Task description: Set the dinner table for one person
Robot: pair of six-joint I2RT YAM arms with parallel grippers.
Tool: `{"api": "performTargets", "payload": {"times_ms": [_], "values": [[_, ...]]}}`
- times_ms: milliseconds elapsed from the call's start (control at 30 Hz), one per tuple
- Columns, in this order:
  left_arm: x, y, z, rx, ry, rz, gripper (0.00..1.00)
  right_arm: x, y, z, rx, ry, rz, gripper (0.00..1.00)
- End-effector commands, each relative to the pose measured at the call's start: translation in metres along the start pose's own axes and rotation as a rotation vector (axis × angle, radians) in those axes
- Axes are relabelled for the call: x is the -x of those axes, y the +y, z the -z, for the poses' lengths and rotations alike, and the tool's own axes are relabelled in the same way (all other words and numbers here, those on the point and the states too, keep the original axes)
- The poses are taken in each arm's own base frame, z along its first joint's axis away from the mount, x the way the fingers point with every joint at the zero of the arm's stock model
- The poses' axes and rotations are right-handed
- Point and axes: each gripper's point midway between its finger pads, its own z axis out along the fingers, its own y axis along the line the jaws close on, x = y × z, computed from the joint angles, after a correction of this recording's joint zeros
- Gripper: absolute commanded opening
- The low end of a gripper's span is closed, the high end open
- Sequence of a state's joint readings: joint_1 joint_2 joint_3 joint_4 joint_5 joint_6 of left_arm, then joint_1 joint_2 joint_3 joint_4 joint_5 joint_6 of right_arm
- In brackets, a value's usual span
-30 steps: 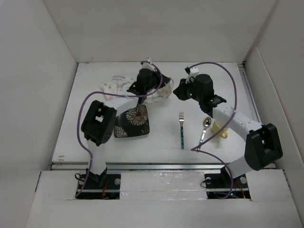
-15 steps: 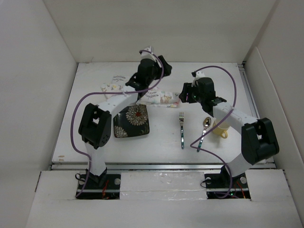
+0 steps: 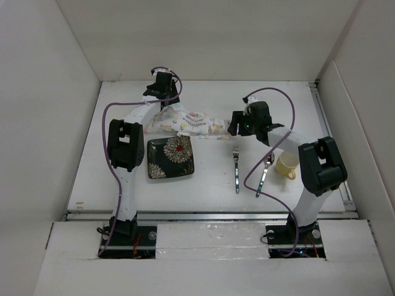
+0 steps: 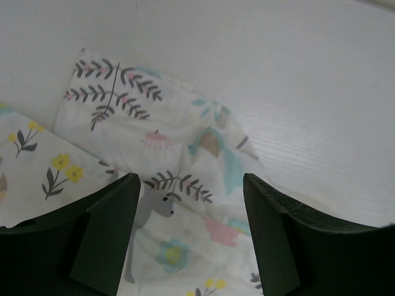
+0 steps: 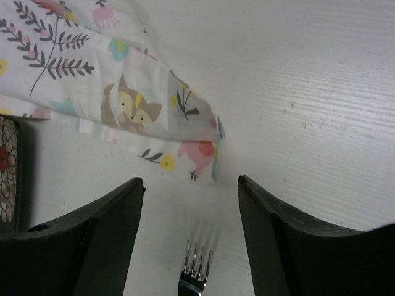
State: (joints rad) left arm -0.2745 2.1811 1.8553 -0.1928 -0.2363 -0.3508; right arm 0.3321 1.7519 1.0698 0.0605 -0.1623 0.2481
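Observation:
The patterned cloth placemat (image 3: 188, 122) lies rumpled in a strip across the far part of the dinner table (image 3: 210, 191). My left gripper (image 3: 162, 94) hovers open over the cloth's left end, and the left wrist view shows the animal print (image 4: 179, 185) between its empty jaws. At the cloth's right corner (image 5: 203, 148) my right gripper (image 3: 237, 127) stands open and apart from it, holding nothing. A fork (image 3: 236, 168) lies just near of that gripper, its tines (image 5: 196, 271) showing between the jaws.
A dark square plate with a flower pattern (image 3: 171, 158) sits near of the cloth, its edge just clear of the fabric. A spoon (image 3: 264, 170) and a yellow cup (image 3: 287, 166) lie right of the fork. White walls enclose the table on three sides.
Both grippers have opened and let go of the cloth, which now lies stretched out on the table. The left gripper moved left; the right gripper drew back slightly.

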Motion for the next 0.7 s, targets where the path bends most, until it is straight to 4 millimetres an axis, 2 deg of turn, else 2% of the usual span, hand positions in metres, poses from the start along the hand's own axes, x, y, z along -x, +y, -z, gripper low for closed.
{"api": "performTargets", "payload": {"times_ms": [0,67,200,367,400,500,567,600,667], "values": [[0.006,0.024,0.000,0.031,0.039,-0.010,0.65,0.028,0.002,-0.016,0.020,-0.062,0.015,0.67],[-0.004,0.022,-0.010,0.026,0.077,-0.027,0.64,0.031,0.004,-0.023,0.032,-0.072,0.013,0.66],[-0.005,0.023,-0.020,0.036,0.067,-0.040,0.62,0.037,0.006,-0.025,0.046,-0.103,0.010,0.61],[-0.004,0.046,-0.038,0.163,0.036,-0.029,0.58,0.039,0.008,-0.029,0.058,-0.096,0.019,0.56],[-0.004,0.054,-0.042,0.175,0.037,-0.023,0.58,0.040,0.008,-0.029,0.058,-0.098,0.023,0.53],[-0.005,0.060,-0.051,0.190,0.041,-0.017,0.58,0.040,0.008,-0.029,0.056,-0.100,0.023,0.45],[0.002,0.064,-0.056,0.203,0.029,-0.018,0.61,0.040,0.008,-0.029,0.060,-0.102,0.024,0.38],[0.003,0.063,-0.059,0.205,0.027,-0.025,0.61,0.042,0.009,-0.029,0.063,-0.104,0.024,0.30],[0.007,0.062,-0.064,0.207,0.024,-0.032,0.61,0.042,0.010,-0.028,0.066,-0.106,0.020,0.22]]}}
